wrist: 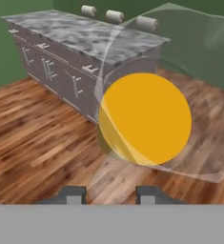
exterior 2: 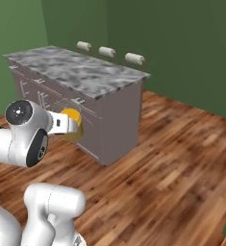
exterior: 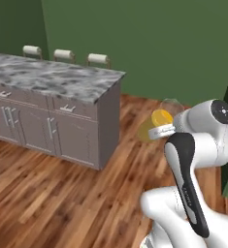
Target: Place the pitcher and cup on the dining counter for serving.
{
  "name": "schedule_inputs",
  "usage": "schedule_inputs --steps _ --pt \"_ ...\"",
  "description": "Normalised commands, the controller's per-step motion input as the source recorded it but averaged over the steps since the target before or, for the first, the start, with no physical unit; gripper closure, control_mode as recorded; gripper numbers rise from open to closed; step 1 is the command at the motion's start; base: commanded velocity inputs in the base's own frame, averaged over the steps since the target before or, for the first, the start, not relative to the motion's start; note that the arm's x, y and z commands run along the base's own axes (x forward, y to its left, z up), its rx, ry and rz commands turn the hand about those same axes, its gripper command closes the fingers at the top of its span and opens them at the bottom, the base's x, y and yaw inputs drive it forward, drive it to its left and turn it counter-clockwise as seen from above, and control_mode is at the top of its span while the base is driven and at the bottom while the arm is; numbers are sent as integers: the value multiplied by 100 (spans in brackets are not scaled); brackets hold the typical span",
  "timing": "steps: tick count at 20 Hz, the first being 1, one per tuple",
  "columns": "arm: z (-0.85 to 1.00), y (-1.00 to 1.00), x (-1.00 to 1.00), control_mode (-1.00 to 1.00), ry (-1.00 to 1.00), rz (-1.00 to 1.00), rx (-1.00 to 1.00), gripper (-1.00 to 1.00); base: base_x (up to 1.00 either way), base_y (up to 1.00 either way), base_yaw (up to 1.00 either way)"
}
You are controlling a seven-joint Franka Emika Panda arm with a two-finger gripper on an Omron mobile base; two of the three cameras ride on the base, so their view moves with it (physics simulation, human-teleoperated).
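The pitcher (exterior: 160, 120), clear glass with orange-yellow contents, hangs in the air above the wooden floor with my gripper (exterior: 163, 131) shut on it. From the right base it shows as an orange patch on the pitcher (exterior 2: 71, 123) at the gripper (exterior 2: 72, 126), in front of the cabinet fronts. In the hand view the pitcher (wrist: 144, 119) looms just beyond my gripper (wrist: 111, 195). The dining counter (exterior: 52, 77) (exterior 2: 81, 72) (wrist: 85, 35), marbled on top, stands ahead and to the left, a short way from the pitcher. The cup is out of view.
White-cushioned stools (exterior: 64, 54) (exterior 2: 107, 51) line the counter's far side. Grey cabinet fronts with handles (exterior: 50, 128) face me. Wooden floor (exterior: 47, 193) spreads between the base and the island. Green walls (exterior: 149, 43) close the room behind.
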Motion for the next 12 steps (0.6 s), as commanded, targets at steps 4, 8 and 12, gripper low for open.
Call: schedule_inputs --steps 4,8,12 --pt "0 0 0 100 0 0 0 100 100 -13 0" --pt "0 0 0 100 0 0 0 100 100 -8 0" --pt "0 0 0 100 0 0 0 100 100 -2 0"
